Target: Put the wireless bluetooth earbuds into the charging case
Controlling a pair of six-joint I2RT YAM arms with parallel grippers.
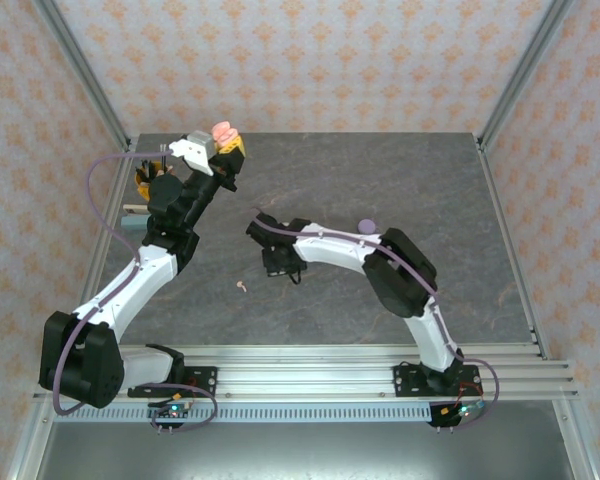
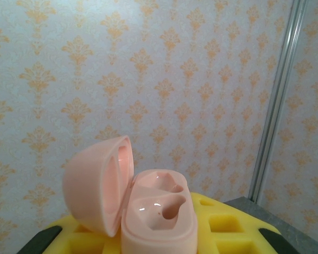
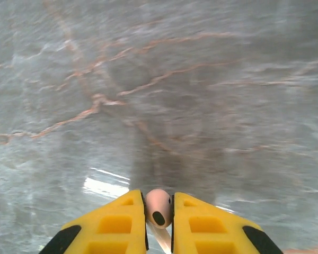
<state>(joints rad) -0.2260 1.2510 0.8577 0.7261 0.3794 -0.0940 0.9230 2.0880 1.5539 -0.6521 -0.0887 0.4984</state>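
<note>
Down at the bottom of the right wrist view, the right gripper [image 3: 159, 219] has its yellow fingers [image 3: 114, 225] drawn close on a pale pink earbud [image 3: 158, 206]. The bud's rounded head pokes out past the fingertips with a dark oval spot facing the camera, and its stem runs back between the pads. Beyond it lies the grey marbled table [image 3: 164, 79], blurred, with the gripper above it rather than touching.

From the top external camera, the right gripper [image 1: 256, 226] sits near the centre of the frame, over the table [image 1: 400, 180]. Just below it, a second pink earbud [image 1: 242, 286] lies loose on the surface. A small lilac disc [image 1: 367, 226] shows right of centre, behind the right arm.

The left gripper [image 1: 226, 150] is raised at the upper left of that view, clamped on a pink charging case [image 1: 223, 131]. In the left wrist view, the left gripper [image 2: 156, 238] holds the case [image 2: 159, 222] between its yellow pads [image 2: 230, 225] at the bottom centre. The lid [image 2: 95, 185] is swung open to the left and both moulded sockets are empty. Patterned wallpaper [image 2: 148, 69] and a metal post [image 2: 278, 100] stand behind.
</note>
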